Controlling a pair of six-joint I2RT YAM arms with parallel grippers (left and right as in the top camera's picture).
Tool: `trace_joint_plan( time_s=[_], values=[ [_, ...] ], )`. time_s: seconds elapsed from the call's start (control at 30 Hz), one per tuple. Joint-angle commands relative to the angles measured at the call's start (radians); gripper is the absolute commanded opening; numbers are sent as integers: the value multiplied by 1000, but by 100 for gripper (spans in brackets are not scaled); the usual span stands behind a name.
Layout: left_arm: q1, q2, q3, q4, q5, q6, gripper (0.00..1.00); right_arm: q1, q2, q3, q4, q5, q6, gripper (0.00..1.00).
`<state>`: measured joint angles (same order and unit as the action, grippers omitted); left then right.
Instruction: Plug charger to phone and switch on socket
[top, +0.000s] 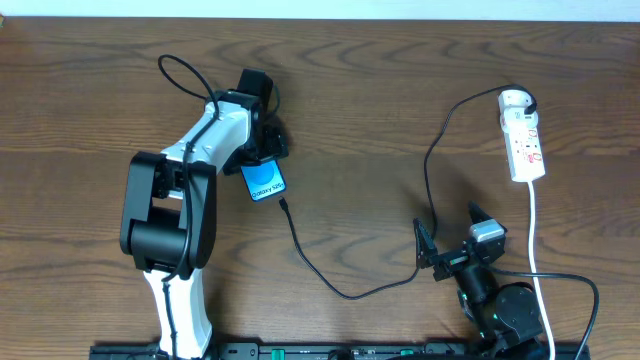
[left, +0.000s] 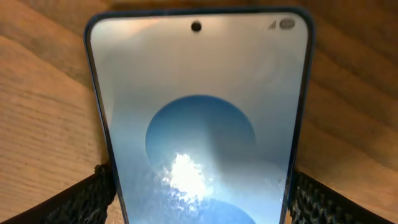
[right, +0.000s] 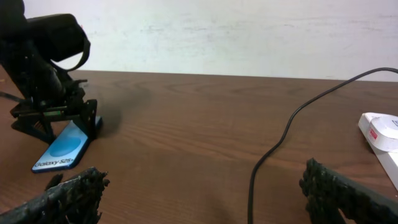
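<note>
The phone lies on the wooden table, blue screen up, and fills the left wrist view. My left gripper is over its far end, with a finger pressed against each long edge. The charger, a thin black cable, runs from the socket at the far right across the table. Its tip lies just short of the phone's near end. My right gripper is open wide and empty, well above the table. The cable lies on the table untouched.
The socket's white cord runs down the right side past my right arm. In the right wrist view the phone and my left gripper are at the left, the socket's end at the right, and a pale wall behind the table.
</note>
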<state>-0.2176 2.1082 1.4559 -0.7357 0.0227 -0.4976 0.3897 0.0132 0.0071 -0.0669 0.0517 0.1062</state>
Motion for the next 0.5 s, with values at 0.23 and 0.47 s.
trace_joint_plan(
  time_s=[0.23, 0.47],
  values=[
    [10, 134, -48, -19, 51, 6, 88, -5, 0, -2, -4, 1, 12, 99],
    [10, 134, -48, -45, 64, 6, 77, -5, 0, -2, -4, 1, 12, 99]
  ],
)
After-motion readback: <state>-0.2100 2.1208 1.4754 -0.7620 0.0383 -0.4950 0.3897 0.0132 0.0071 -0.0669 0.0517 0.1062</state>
